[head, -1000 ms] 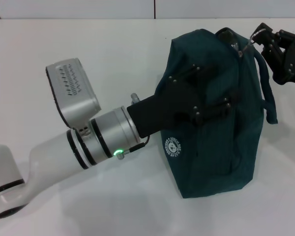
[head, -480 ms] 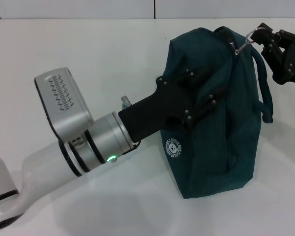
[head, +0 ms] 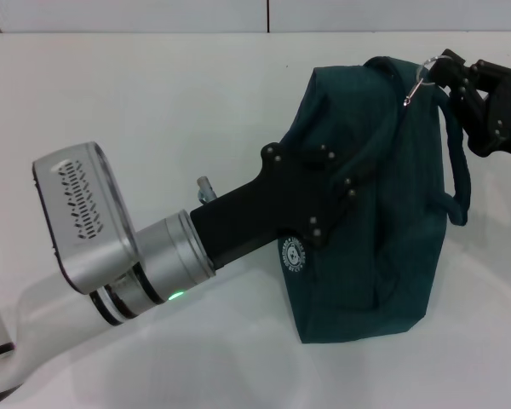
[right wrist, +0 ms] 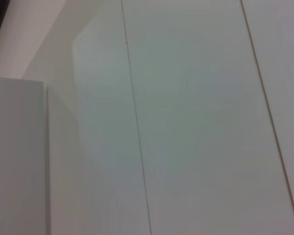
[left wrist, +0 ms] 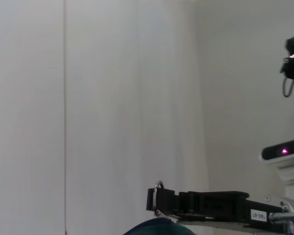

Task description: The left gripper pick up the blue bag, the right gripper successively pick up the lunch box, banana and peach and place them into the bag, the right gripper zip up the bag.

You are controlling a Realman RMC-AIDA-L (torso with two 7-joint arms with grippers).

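Standing on the white table [head: 153, 102], the blue bag [head: 383, 221] fills the right half of the scene, its zipper apparently drawn to the far top corner; lunch box, banana and peach are nowhere visible, presumably inside. The left gripper [head: 324, 183] reaches in from the near left and lies against the bag's left face; whether its fingers pinch fabric cannot be told. The right gripper [head: 447, 72], at the far right, is closed on the metal ring pull [head: 419, 81]. Risk: further pulling against a stopped zipper could tip the bag or slip the ring free.
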